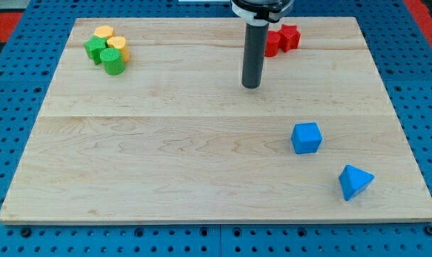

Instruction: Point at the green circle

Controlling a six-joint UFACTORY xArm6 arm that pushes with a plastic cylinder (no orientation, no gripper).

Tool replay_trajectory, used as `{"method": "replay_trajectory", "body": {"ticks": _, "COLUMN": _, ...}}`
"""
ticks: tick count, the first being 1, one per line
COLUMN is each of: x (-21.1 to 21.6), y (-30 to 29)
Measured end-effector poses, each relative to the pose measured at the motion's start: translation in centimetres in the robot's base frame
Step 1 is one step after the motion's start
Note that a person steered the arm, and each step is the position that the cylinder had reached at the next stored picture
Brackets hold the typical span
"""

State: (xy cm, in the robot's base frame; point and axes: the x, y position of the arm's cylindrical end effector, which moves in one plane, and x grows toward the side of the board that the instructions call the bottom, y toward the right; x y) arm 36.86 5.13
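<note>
I am holding my tip point(251, 86) on the pale wooden board point(201, 164), in its upper middle part, and since I carry only a straight dark rod there is no claw to release or clench; it is grasping nothing and touching no block. The green wooden circle point(113, 61), a short round cylinder, is sitting well off toward the view's left of my tip and slightly higher, at the near edge of a tight cluster with a green angular block point(96, 48) and two yellow blocks point(104, 33) point(119, 46) whose exact shapes I cannot make out. To point well, I judge that I should be sliding straight leftward across the bare wood and stopping just short of the circle's right or lower side, so that I am indicating it without nudging it into its neighbours. That lane is looking open to me. Two red blocks point(281, 38) are lying just to the right of and above my rod, partly hidden behind it, so I should be moving away from them. The blue cube point(306, 138) and the blue wedge-like block point(355, 181) are resting far below and right, out of the path. The cluster is sitting near the board's upper left corner, so overshooting risks pushing pieces toward that edge.
</note>
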Motion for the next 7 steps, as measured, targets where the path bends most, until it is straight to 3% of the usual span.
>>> {"method": "replay_trajectory", "body": {"ticks": 4, "x": 2.6, "y": -21.6}}
{"method": "replay_trajectory", "body": {"ticks": 7, "x": 1.8, "y": -26.5}}
